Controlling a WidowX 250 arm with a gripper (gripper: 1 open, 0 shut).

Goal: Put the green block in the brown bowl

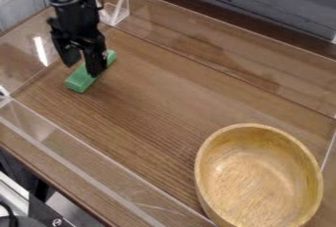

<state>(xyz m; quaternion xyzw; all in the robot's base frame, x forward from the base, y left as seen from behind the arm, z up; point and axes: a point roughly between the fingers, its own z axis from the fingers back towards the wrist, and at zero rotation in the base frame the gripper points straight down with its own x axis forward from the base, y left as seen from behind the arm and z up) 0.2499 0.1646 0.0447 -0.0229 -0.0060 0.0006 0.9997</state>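
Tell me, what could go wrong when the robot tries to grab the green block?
1. The open gripper sits over the middle of the green block, but a weak pinch there might let the block tip or slip out.
2. The brown bowl is far across the table, so a loose hold could drop the block on the way.
3. The clear wall stands close beside the gripper; it might bump it.

you're looking at a dark wood-grain bench (184, 84), clear plastic walls (223, 29) fencing it in, and a grey plank wall (262, 0) running behind, light even.
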